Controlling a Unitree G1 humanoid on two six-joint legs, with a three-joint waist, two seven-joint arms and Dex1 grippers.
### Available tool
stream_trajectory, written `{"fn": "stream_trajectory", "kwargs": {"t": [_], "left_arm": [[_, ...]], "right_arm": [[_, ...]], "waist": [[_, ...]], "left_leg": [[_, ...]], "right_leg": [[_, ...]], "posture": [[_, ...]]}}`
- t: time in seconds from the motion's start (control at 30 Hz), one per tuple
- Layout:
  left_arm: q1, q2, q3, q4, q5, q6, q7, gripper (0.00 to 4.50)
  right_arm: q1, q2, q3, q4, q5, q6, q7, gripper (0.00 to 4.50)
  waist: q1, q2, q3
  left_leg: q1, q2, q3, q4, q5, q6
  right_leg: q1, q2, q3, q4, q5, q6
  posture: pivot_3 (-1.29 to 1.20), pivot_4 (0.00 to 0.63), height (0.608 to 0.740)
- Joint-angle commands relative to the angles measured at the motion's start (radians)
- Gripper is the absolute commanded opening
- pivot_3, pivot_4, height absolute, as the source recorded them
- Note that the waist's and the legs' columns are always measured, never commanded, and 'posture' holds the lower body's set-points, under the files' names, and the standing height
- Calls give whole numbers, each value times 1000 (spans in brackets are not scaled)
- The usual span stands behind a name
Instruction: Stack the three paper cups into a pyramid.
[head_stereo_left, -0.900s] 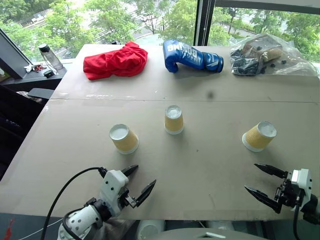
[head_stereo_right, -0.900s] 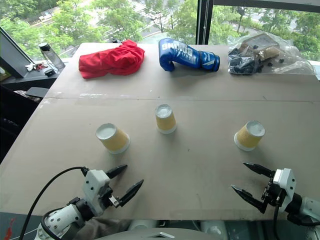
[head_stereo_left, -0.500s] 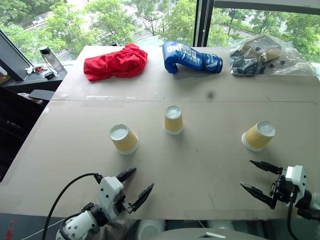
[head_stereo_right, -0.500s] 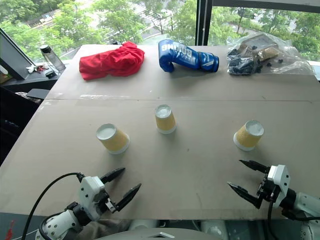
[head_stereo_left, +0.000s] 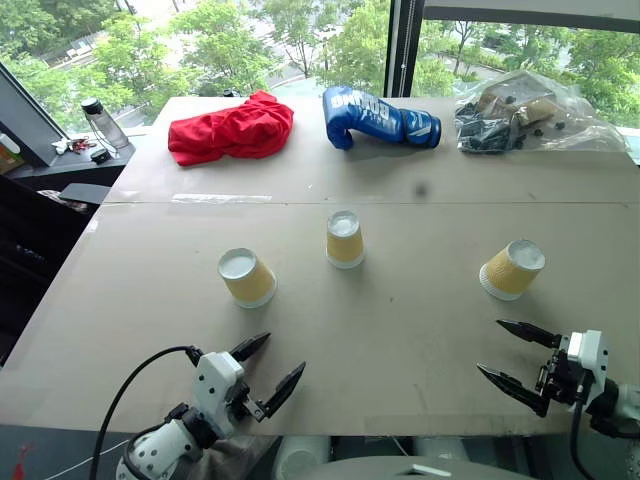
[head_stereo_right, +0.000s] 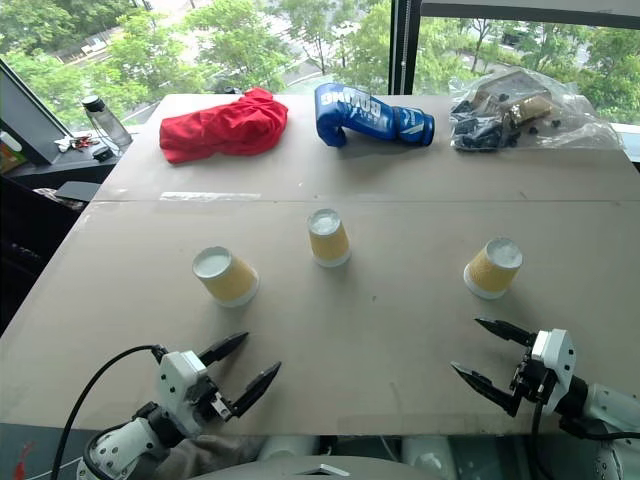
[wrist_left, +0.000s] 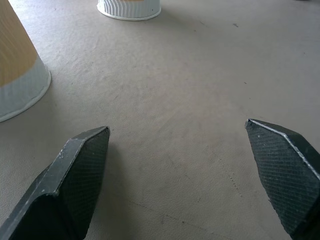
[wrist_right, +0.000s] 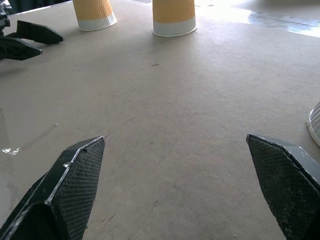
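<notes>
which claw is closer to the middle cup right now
Left. The left claw sits below and left of the middle cup; the right claw is farther off, below and right.

- Left gripper (head_stereo_left: 268, 366) hangs low at the near edge, black fingers spread wide, holding nothing.
- Right gripper (head_stereo_left: 513, 354) likewise, fingers apart, empty.

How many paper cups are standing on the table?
3, all upside down and apart. One paper cup is on the left, one in the middle, slightly farther back, and one on the right. None seems hidden.
</notes>
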Motion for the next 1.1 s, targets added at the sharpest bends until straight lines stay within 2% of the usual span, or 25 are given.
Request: {"fn": "stream_trajectory", "kwargs": {"t": [0.03,0.17,0.3,0.5,0.77,1.1], "left_arm": [[11,-44,42,-88,-41,8,74,4457],[32,-100,61,-177,-75,27,144,4457],[59,-150,80,-264,-41,19,227,4457],[1,-198,147,-266,11,-2,337,4457],[-221,-166,158,-96,96,34,384,4457],[-337,-118,148,-37,85,65,356,4457]], "right_arm": [[-4,-7,6,-78,32,19,2,4500],[-11,-11,17,-143,62,53,-1,4500],[-15,-24,29,-231,97,100,4,4500],[-32,-42,59,-372,157,189,-19,4500],[-104,-26,102,-464,171,251,-90,4500],[-126,-12,99,-461,169,248,-117,4500]], "waist": [[0,-3,1],[0,-5,3],[0,-8,5],[1,-9,5],[2,-10,5],[0,-11,6]], "left_leg": [[0,0,0,0,0,0],[-1,0,0,0,0,0],[-2,0,0,1,0,0],[-2,0,-1,1,0,0],[-2,-2,-2,3,0,0],[-2,-1,-2,3,0,0]], "right_leg": [[0,0,0,0,0,0],[0,-1,0,0,1,2],[0,-1,0,0,2,3],[0,1,-1,0,2,3],[0,3,-4,0,2,4],[0,4,-4,1,3,5]], "posture": [[0,150,740],[0,150,740],[0,150,740],[0,150,740],[0,150,740],[0,150,740]]}}
